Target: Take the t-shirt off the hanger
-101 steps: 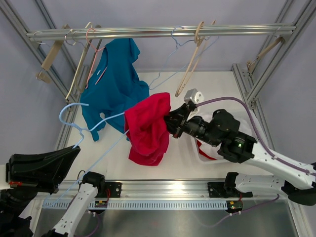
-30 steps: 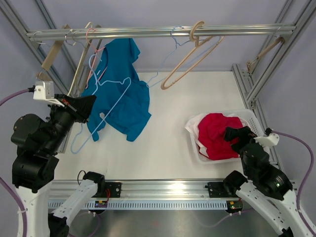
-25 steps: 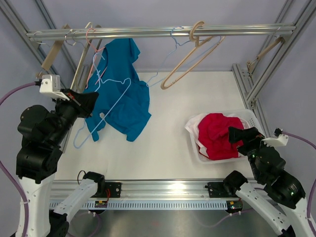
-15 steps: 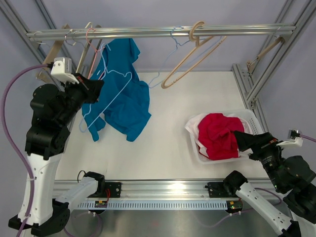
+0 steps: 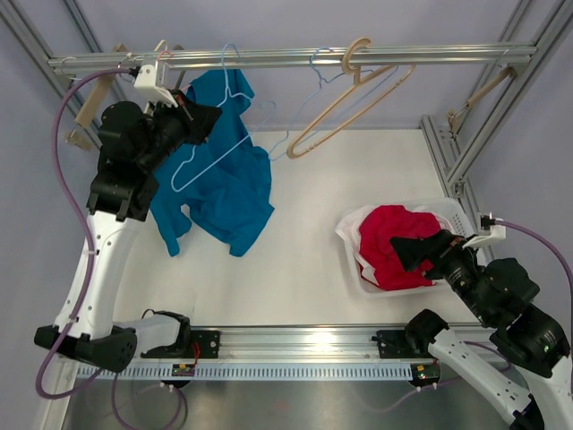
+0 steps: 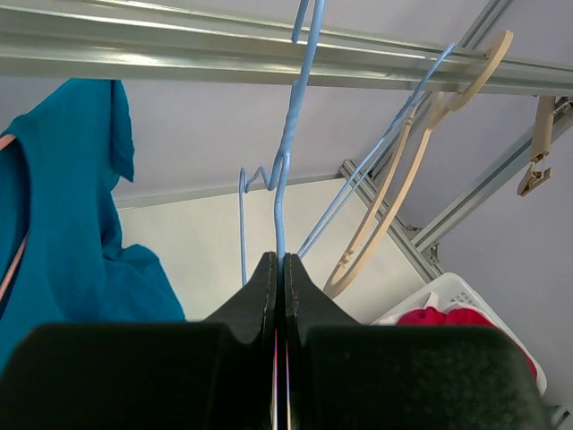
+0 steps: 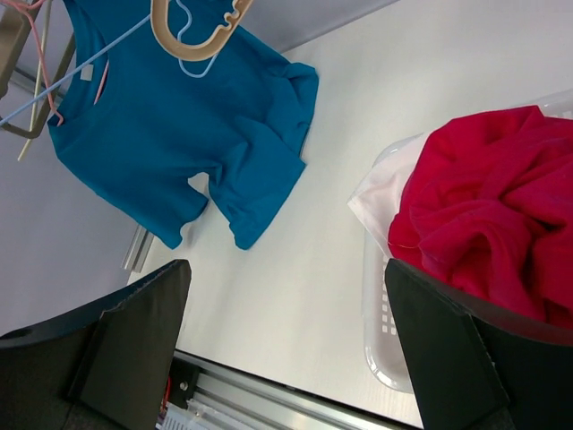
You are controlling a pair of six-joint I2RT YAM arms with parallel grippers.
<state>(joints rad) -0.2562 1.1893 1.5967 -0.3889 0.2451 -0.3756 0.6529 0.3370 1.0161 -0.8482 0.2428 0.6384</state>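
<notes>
From the left wrist, the left tool [image 6: 278, 264] has its fingers pressed flat together on the stem of the blue hanger [image 6: 292, 116]. The hanger is bare, and its hook reaches up over the rail [image 6: 134, 55]. Three more hangers show here: a second blue wire hanger [image 6: 243, 224], a beige hanger [image 6: 400, 179] and a clip hanger [image 6: 540, 134] at the far right. The teal t-shirt [image 6: 63, 233] hangs at the left. Only this view shows the grip itself.

From the right wrist, the right tool [image 7: 286, 278] is spread wide with nothing between its fingers. Below it is the basket. The red t-shirt [image 7: 483, 224] lies bunched in the white basket [image 7: 380, 358], off any hanger. The teal shirt's collar sits on a pink hanger [image 7: 40, 67], a detail the other views blur.

From above, there are two t-shirts and one basket. The left arm reaches high to the rail, and the right tool hangs over the basket's near side. A second clip hanger [image 5: 89, 103] hangs at the far left. The basket lies close to the right frame post [image 5: 448, 161]. Open worktop runs between the basket and the teal shirt.
</notes>
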